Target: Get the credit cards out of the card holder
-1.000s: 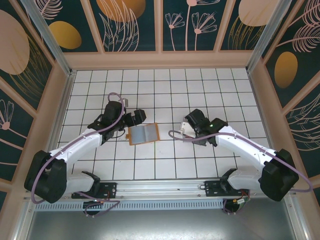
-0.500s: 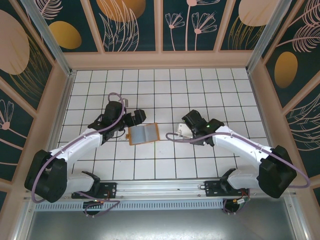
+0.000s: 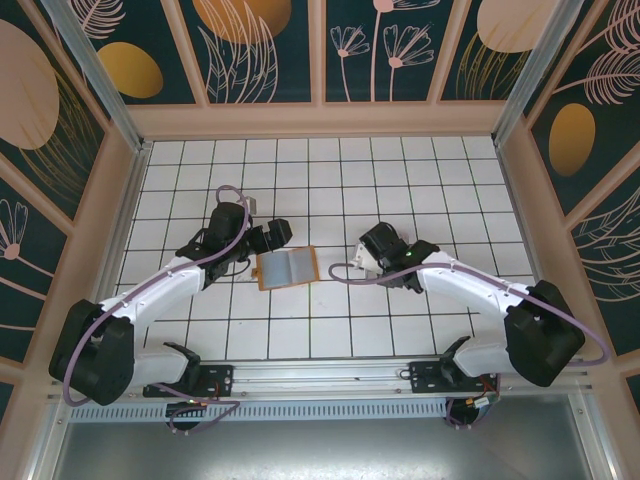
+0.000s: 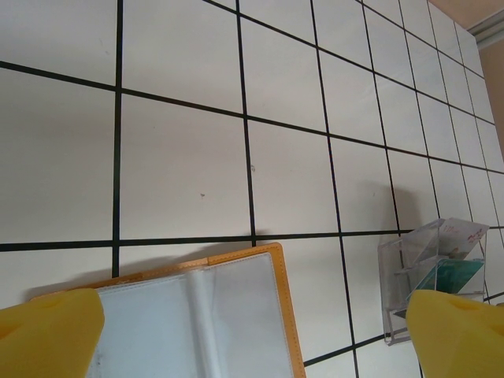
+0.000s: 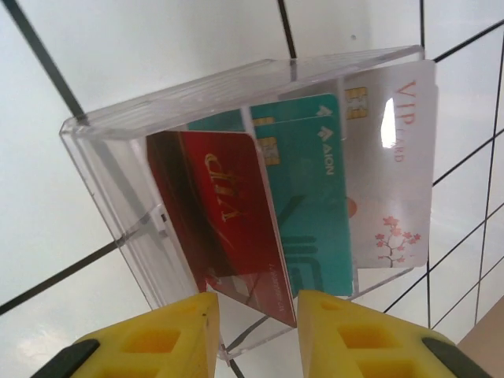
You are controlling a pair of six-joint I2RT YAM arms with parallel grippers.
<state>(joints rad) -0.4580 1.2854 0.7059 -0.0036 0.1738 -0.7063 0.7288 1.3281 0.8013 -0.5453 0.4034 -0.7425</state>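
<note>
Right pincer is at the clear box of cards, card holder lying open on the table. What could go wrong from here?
1. The red card has its lower corner between the fingers of the slightly open right pincer; pulling back could drag it out or tip the clear box.
2. The teal card and white card lean loosely in the box; a nudge might spill them.

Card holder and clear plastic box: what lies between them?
Nothing: bare tiled table separates the card holder and clear box, seen in the left wrist view.
</note>
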